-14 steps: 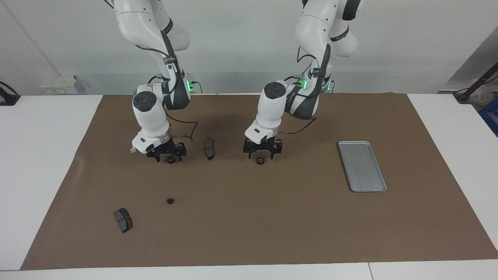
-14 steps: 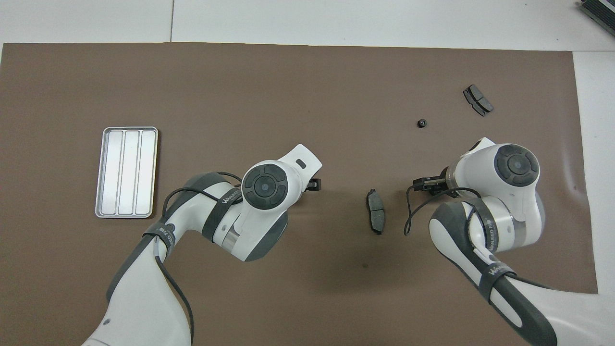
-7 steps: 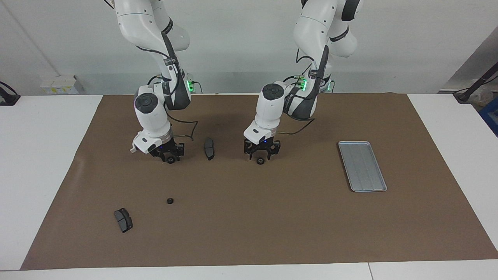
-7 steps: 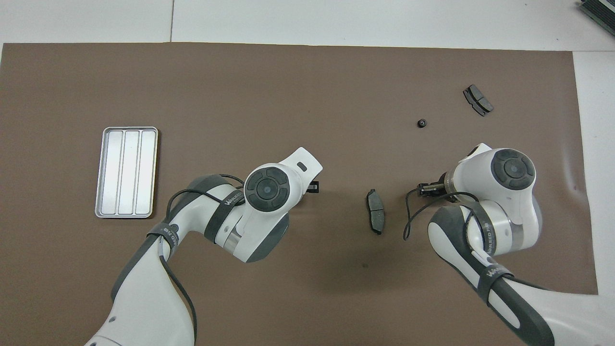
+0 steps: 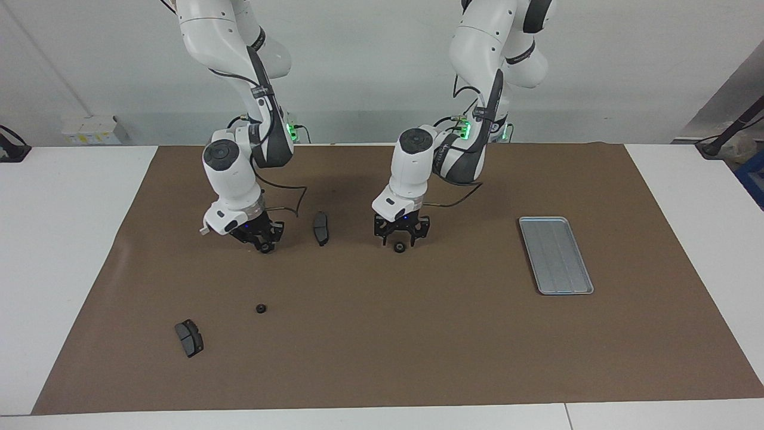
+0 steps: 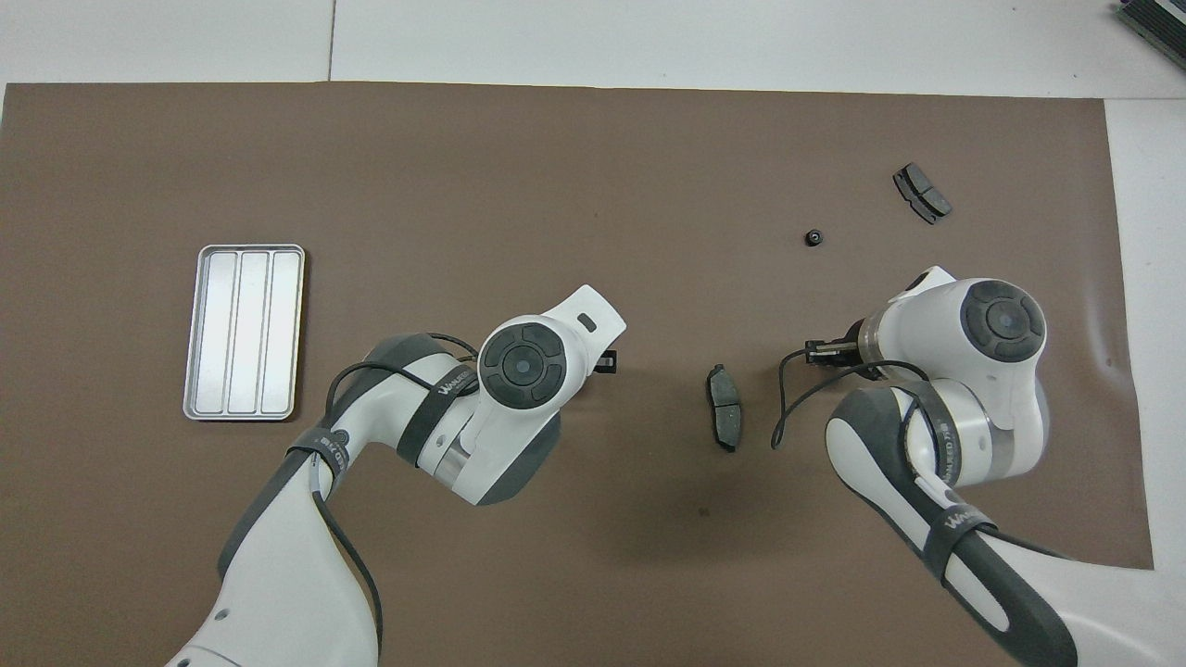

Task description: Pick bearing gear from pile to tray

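Two arms bent down | left tool | right tool low over mat

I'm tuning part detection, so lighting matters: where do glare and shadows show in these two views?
Overhead view: the ribbed silver-grey metal tray reflects brightly, nearly white, and a soft dark shadow patch lies on the brown mat between the arms, near the robots. Facing view: the tray looks dull grey, without glare; shadows under the arms are faint and diffuse; green lights glow at both arms' bases.

From overhead, the left arm's wrist hides most of its own gripper and the gear under it. Both arms are cut off at the 6 o'clock edge.
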Controlling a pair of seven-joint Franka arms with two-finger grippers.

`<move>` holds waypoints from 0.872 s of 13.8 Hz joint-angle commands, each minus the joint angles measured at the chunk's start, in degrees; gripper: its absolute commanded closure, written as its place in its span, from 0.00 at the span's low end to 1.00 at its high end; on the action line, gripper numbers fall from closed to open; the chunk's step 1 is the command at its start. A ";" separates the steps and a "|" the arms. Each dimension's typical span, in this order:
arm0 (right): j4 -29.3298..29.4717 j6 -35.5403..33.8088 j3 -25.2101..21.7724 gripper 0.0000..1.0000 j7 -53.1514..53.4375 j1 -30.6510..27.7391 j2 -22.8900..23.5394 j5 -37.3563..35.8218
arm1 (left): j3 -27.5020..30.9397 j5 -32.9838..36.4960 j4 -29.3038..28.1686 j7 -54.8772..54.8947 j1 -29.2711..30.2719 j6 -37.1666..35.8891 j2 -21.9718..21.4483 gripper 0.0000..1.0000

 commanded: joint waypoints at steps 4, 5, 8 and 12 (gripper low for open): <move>5.97 -1.02 0.23 1.00 1.46 -0.11 0.12 1.07 | 0.92 1.85 1.60 0.00 -1.31 -0.58 1.28 0.22; 6.68 -1.03 0.23 1.00 1.46 -0.11 0.48 1.07 | 0.92 1.85 1.51 0.00 -1.31 -0.58 1.28 0.25; 9.23 -1.55 0.23 1.00 1.54 -0.11 1.53 1.07 | 0.92 1.85 1.42 0.09 -1.48 -0.31 1.46 0.32; 11.16 -1.38 0.23 1.00 2.95 1.12 1.97 0.99 | 0.92 1.85 1.25 0.35 -1.84 0.30 1.99 0.39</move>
